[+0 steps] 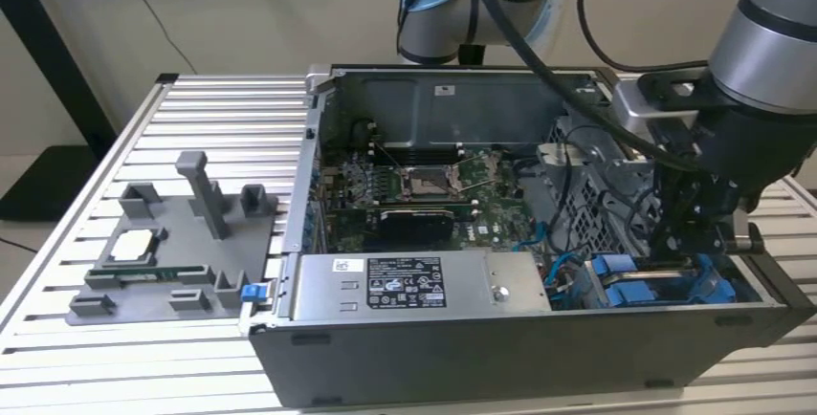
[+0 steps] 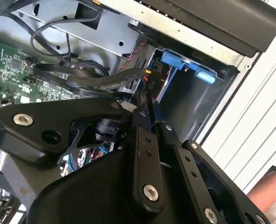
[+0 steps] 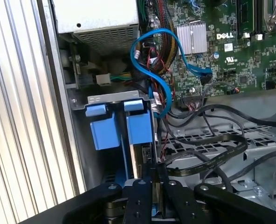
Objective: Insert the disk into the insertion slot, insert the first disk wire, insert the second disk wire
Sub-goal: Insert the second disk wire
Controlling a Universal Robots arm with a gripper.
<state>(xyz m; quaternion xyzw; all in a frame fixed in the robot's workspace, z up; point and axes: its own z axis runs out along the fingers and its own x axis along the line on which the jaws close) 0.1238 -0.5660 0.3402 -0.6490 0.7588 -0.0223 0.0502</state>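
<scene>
Reaching down into the open dark grey computer case (image 1: pixel 511 338) on the ribbed metal tabletop (image 1: pixel 77 338), the black pincer (image 1: pixel 680 243) in the exterior view hangs over the drive bay with bright blue tabs (image 1: pixel 638 286), at the case's corner by the exterior view's right. In the second wrist view, the pincer (image 2: pixel 145 109) has its fingers pressed together, with a black ribbon cable (image 2: pixel 105 81) just ahead of the tips. In the first wrist view, the pincer (image 3: pixel 154 175) meets the blue-framed disk (image 3: pixel 138 149) standing in the insertion slot (image 3: pixel 105 130); whether it grips anything, I cannot tell.
</scene>
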